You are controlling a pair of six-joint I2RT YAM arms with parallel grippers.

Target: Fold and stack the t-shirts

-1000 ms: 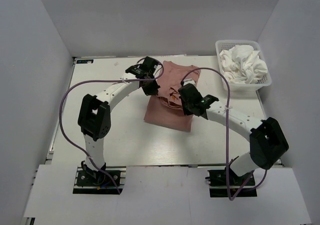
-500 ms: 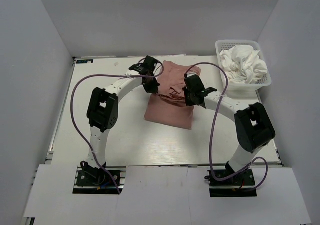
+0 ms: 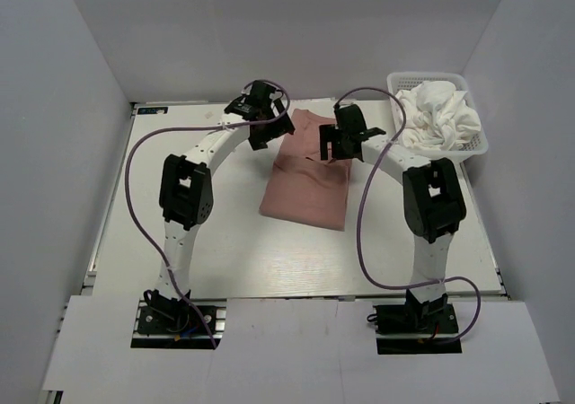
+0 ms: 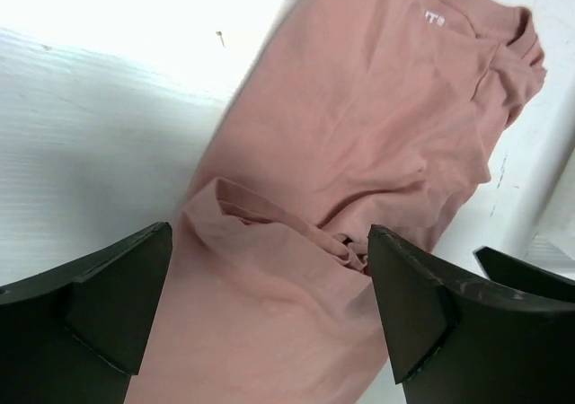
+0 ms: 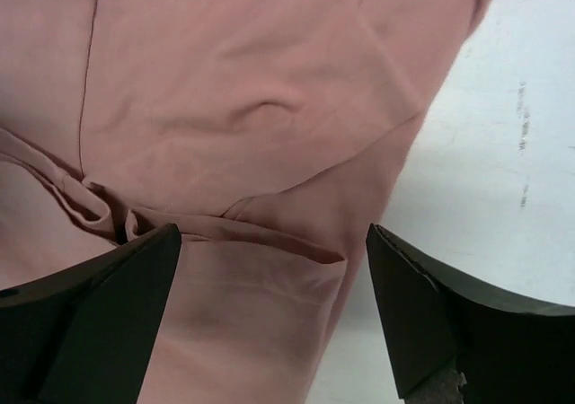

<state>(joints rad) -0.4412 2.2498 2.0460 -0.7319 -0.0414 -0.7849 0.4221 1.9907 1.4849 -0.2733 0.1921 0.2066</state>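
One pink t-shirt [image 3: 305, 188] lies folded, long axis near-to-far; left tool [image 4: 269, 323] and right tool [image 5: 269, 314] gape empty above it.

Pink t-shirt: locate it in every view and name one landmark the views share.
Top external: pink t-shirt lies on the table, toward its far edge.
Left wrist: it runs from bottom centre to upper right.
Right wrist: it covers left and centre.
Shared landmark: the bunched fold edge crossing both wrist views.

Bright even light; glare washes out table [image 4: 108, 18]
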